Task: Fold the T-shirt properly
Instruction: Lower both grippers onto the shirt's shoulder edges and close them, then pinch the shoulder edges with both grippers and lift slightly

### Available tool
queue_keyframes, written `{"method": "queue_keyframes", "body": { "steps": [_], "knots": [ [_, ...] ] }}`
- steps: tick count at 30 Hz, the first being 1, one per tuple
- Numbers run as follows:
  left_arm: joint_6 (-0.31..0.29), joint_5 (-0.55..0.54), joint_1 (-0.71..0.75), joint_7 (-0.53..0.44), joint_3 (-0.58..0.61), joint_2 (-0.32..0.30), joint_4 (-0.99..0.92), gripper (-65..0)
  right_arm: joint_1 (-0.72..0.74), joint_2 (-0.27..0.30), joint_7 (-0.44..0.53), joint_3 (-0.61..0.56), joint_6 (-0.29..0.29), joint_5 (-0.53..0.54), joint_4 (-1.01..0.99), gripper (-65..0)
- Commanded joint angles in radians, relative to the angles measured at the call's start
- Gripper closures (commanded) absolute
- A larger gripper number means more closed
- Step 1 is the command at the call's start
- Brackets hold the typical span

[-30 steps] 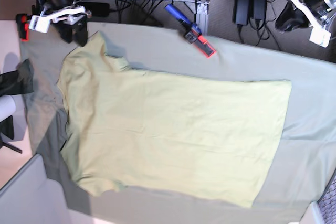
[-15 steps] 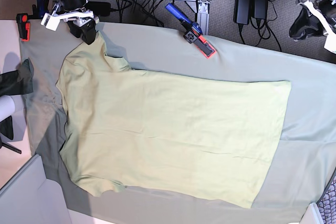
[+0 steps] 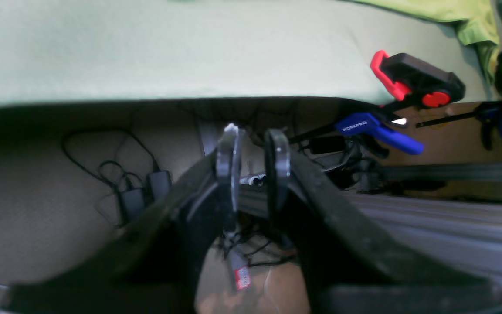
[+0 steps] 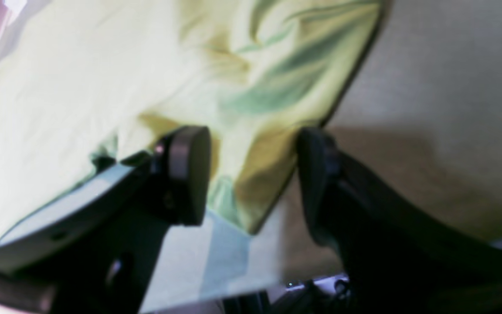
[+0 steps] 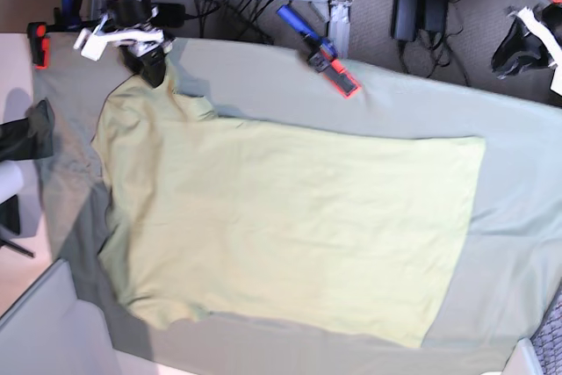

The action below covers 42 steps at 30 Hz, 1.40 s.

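The right gripper [image 4: 251, 174] is shown with jaws apart astride a sleeve corner of the T-shirt [image 5: 290, 217], which is spread flat on the tablecloth [image 5: 518, 155], while the left gripper [image 3: 253, 163], slightly parted and empty, is held off the table's edge.

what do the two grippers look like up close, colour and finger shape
Both are matte black. The left gripper has slim fingers ending in thin rounded disc pads with greyish rims. The right gripper has chunkier fingers with thick rounded black pads, and a white bracket near the wrist.
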Motion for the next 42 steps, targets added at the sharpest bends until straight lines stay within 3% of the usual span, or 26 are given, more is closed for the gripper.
{"method": "queue_keyframes", "body": {
  "steps": [1,4,8,12,17,22,31,42],
  "knots": [
    [-0.022,-0.005,0.009,-0.031,-0.008,-0.020,0.016,-14.5,0.004,0.003,0.008,0.005,-0.018,0.000,0.012,-32.3],
    [-0.021,0.035,0.008,-0.074,-0.008,-0.044,0.016,-19.8,0.021,-0.003,0.008,0.003,-0.018,-0.010,0.012,-28.6],
    [-0.021,0.051,-0.009,-0.085,-0.008,-0.072,0.016,-27.9,0.032,-0.018,0.008,0.003,-0.018,-0.029,0.012,-12.2],
    [-0.019,0.073,-0.050,-0.085,-0.008,-0.084,0.016,-33.3,0.031,-0.037,0.011,0.003,-0.018,-0.029,0.012,0.0],
    [-0.018,0.164,-0.103,-0.086,-0.008,-0.084,0.015,-37.7,0.031,-0.042,0.012,0.003,-0.018,-0.119,0.013,0.0],
    [-0.018,0.169,-0.144,-0.093,-0.008,-0.097,-0.006,-37.8,0.031,-0.042,0.012,0.003,-0.018,-0.179,0.013,0.0],
    [-0.011,0.135,-0.224,-0.093,0.016,-0.116,-0.055,-37.8,0.031,-0.042,0.015,0.003,-0.018,-0.178,0.013,0.0],
    [-0.011,0.181,-0.385,-0.115,0.186,-0.116,-0.199,-37.8,0.031,-0.042,0.023,0.003,-0.018,-0.177,0.013,0.0]
  ]
}}
